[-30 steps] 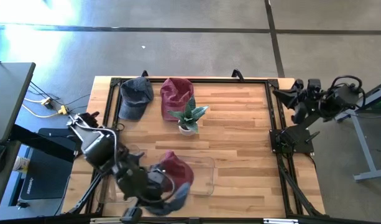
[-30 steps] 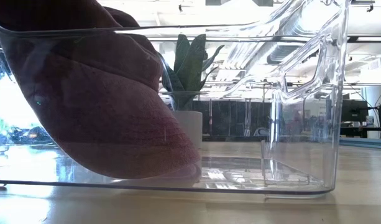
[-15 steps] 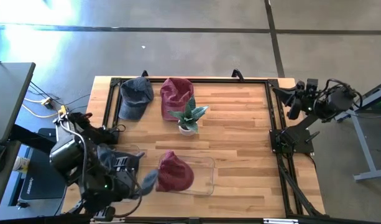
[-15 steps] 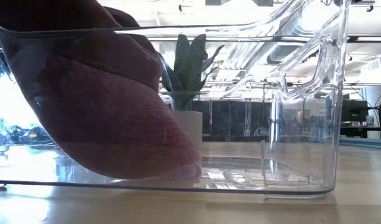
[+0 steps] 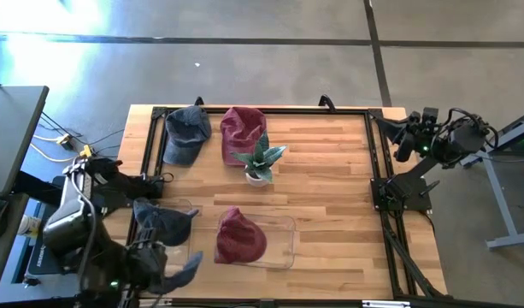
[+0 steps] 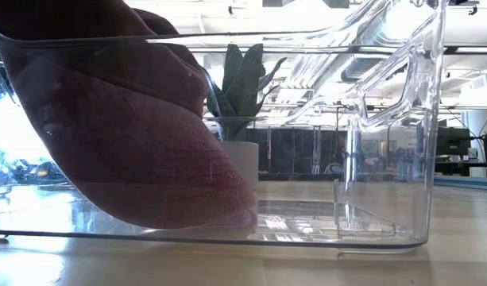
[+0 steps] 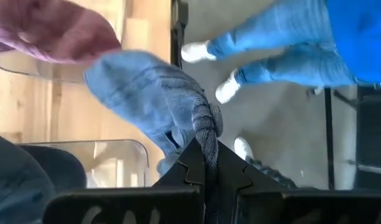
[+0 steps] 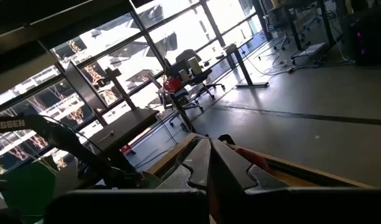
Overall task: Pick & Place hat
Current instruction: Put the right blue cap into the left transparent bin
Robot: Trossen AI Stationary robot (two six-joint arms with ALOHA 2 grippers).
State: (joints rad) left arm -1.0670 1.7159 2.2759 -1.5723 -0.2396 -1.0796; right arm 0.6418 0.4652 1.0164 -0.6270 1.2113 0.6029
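High view: left gripper (image 5: 163, 257) at near-left table edge, clamped on a blue-grey cap (image 5: 163, 224); maroon cap (image 5: 238, 238) in clear bin (image 5: 283, 248), right gripper (image 5: 407, 141) closed, empty, far right. Left wrist view: fingers (image 7: 202, 163) pinch the blue-grey cap's fabric (image 7: 154, 102). Low view: maroon cap fills the bin's left side.

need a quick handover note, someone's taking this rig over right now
Left gripper: shut on a blue-grey hat, held over the table's left front part.
Right gripper: shut, empty, parked off the right rear of the table.
Red hat sits in the clear bin at the front.
Another blue hat and another red hat lie at the back edge, by the potted plant.
Done: two hats binned. Left: place the held hat, then the two at the back.
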